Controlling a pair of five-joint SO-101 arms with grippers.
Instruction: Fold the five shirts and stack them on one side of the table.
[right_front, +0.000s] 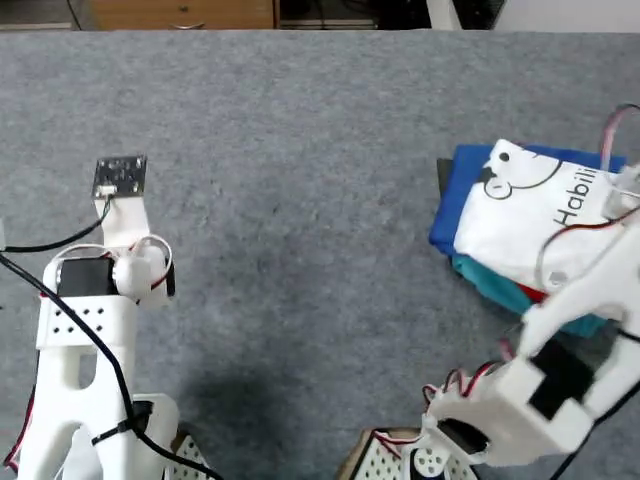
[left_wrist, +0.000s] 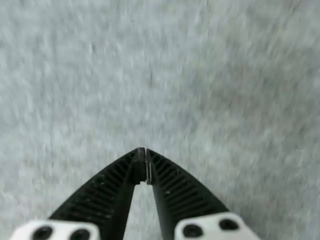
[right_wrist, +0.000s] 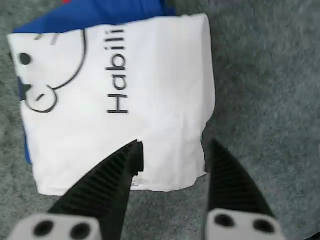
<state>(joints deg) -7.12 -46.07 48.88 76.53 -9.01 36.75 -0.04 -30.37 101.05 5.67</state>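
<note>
The left arm (right_front: 85, 300) stands at the near left of the grey-covered table (right_front: 300, 150), with black and red cables looped around its white housing. In its wrist view the left gripper (left_wrist: 142, 154) points down at bare grey cloth. Its two black ribbed fingers are pressed together at the tips, with nothing between them.

The middle of the table is plain grey cloth (a strip of wooden cabinet (right_front: 180, 14) shows beyond the far edge).

The stack of folded shirts sits at the right side of the table. The white shirt (right_front: 530, 220) lies on top, printed with a black line drawing and lettering. The blue shirt (right_front: 450, 205) lies under it and juts out on the stack's left and far sides. The teal shirt (right_front: 490, 280) and a sliver of the red shirt (right_front: 532, 293) peek out along the near edge. A dark strip (right_front: 444, 175) shows at the far left corner; whether it is another shirt is hard to tell.

The right arm (right_front: 560, 370) rises from the near right and leans over the stack. The right gripper (right_wrist: 173, 145) hangs above the white shirt's near edge with its fingers about half open (holding nothing), and the fabric and grey cloth show through the gap.
</note>
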